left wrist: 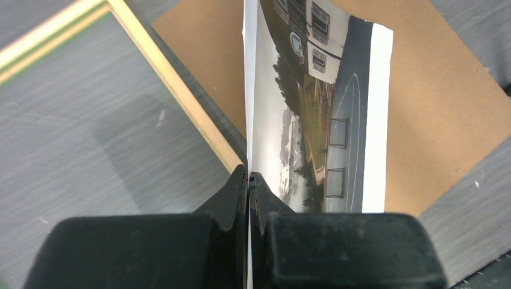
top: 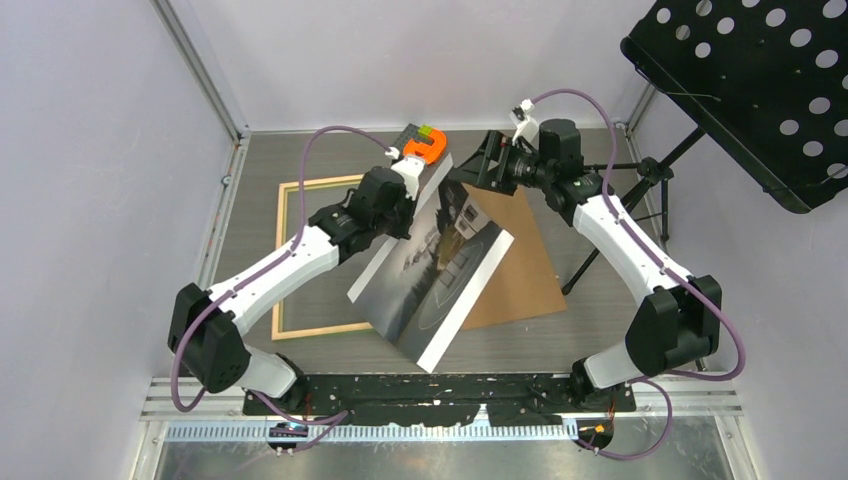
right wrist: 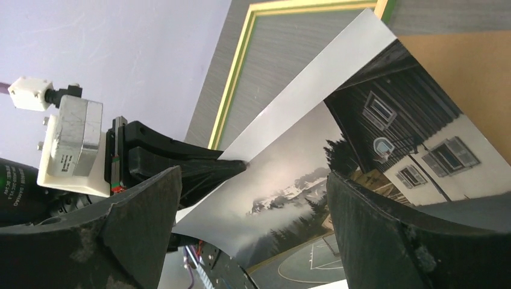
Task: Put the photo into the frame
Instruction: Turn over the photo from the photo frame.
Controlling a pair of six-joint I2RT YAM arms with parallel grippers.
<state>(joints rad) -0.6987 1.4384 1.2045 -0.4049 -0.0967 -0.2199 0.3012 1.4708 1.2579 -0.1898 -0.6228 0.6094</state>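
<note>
Glossy paper photo (top: 440, 270); smooth pale-wood frame (top: 282, 260); matt brown backing board (top: 520, 270), probably fibreboard; grey grained table (top: 540, 345).

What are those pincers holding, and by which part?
The left pincer is shut on the photo, pinching one edge of the sheet. The right pincer stands open, holding nothing.

Photo held tilted
Left gripper (top: 412, 212) pinches the photo (top: 440, 275) by its long edge; the frame (top: 283, 260) lies flat to its left, the brown backing board (top: 525, 265) to its right, the right gripper (top: 476, 172) spread wide just beyond.
</note>
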